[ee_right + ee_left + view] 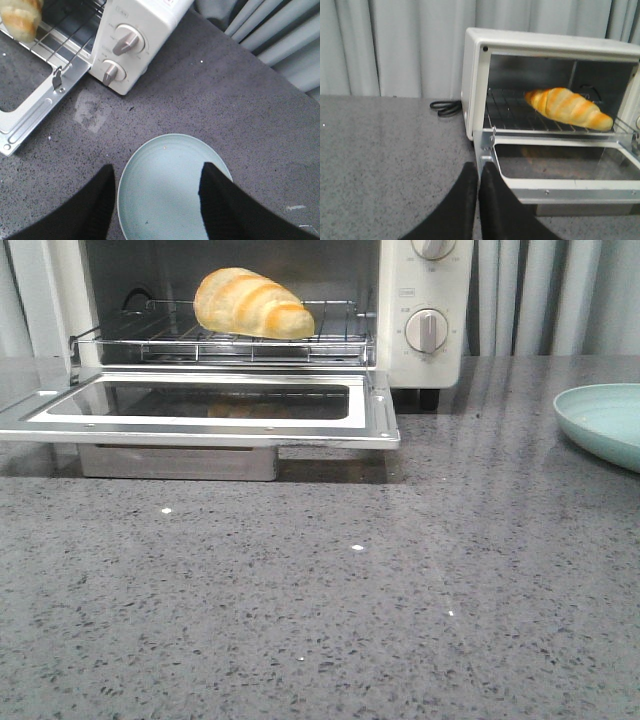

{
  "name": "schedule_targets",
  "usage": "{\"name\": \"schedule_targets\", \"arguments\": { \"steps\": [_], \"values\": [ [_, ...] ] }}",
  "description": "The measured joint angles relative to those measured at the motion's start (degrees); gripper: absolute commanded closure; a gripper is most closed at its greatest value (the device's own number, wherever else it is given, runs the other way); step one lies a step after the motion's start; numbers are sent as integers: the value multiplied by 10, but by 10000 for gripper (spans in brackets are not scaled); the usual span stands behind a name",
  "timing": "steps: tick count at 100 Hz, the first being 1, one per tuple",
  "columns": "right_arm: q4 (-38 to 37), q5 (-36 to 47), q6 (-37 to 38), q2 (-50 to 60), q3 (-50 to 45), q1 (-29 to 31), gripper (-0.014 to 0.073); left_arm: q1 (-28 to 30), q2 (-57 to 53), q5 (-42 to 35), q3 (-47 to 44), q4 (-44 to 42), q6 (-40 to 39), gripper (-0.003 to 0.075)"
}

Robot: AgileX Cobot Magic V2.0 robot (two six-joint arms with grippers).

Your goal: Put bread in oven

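The golden-yellow bread [252,303] lies on the wire rack [220,340] inside the cream-white oven [420,310], whose glass door [200,410] hangs open and flat. It also shows in the left wrist view [568,108] and partly in the right wrist view [21,17]. My left gripper [478,172] is shut and empty, near the door's left corner. My right gripper [156,177] is open and empty above a pale blue plate [150,200]. Neither gripper shows in the front view.
The pale blue plate [605,422] sits at the right of the grey speckled counter [320,590]. A black cable [445,107] lies beside the oven's left side. Grey curtains hang behind. The oven's knobs [427,330] face front.
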State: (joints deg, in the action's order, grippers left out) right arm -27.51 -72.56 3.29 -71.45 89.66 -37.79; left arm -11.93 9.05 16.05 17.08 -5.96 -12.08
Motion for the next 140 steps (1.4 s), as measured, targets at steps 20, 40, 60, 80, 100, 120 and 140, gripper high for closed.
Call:
{"name": "schedule_targets", "arguments": {
  "steps": [20, 40, 60, 80, 100, 120, 140],
  "values": [
    [0, 0, 1, 6, -20, 0, 256, 0, 0, -1, -49, 0, 0, 741],
    [0, 0, 3, 6, -20, 0, 256, 0, 0, -1, -81, 0, 0, 741],
    [-8, 0, 3, 6, -20, 0, 267, 0, 0, -1, -95, 0, 0, 741],
    [-12, 0, 3, 6, -20, 0, 390, 0, 0, -1, -97, 0, 0, 741],
    [-12, 0, 3, 6, -20, 0, 402, 0, 0, -1, -97, 0, 0, 741],
    [-12, 0, 3, 6, -20, 0, 402, 0, 0, -1, -97, 0, 0, 741],
    [-12, 0, 3, 6, -20, 0, 402, 0, 0, -1, -97, 0, 0, 741]
  ]
}}
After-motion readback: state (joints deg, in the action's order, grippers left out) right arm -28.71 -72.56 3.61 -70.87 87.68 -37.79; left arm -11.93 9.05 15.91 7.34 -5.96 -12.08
